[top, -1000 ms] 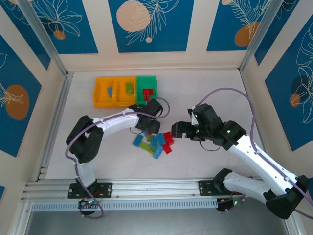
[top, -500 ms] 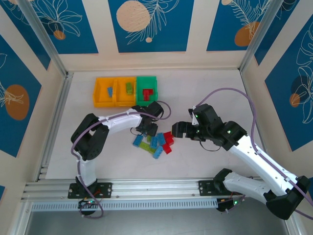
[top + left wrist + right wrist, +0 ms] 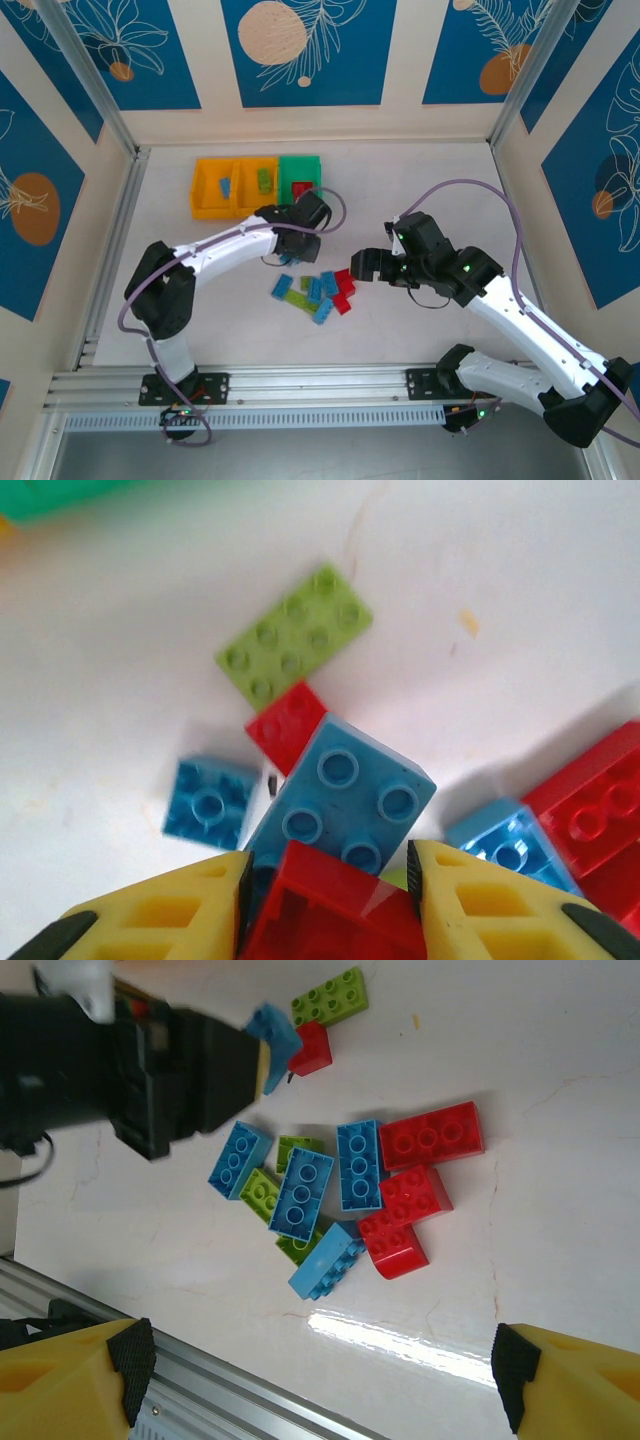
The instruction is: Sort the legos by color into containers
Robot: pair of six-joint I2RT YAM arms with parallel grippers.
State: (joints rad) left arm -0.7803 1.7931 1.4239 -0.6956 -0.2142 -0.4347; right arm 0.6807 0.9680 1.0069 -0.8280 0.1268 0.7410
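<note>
Red brick (image 3: 338, 920): pinched between the left gripper (image 3: 328, 865)'s yellow fingers (image 3: 170, 910), a blue brick (image 3: 350, 800) touching its front.
Right gripper (image 3: 320, 1365): jaws spread wide, just beside the pile.
Loose legos (image 3: 315, 291): heaped on the table (image 3: 430, 190) between the arms.
Containers (image 3: 300, 160): far side, left of centre.

Left arm (image 3: 215, 245) & right arm (image 3: 520, 315): white links, black joints, lilac cable (image 3: 470, 183) looped along each, green LEDs (image 3: 466, 270). Tool fingers (image 3: 160, 910) yellow, black-tipped.
</note>
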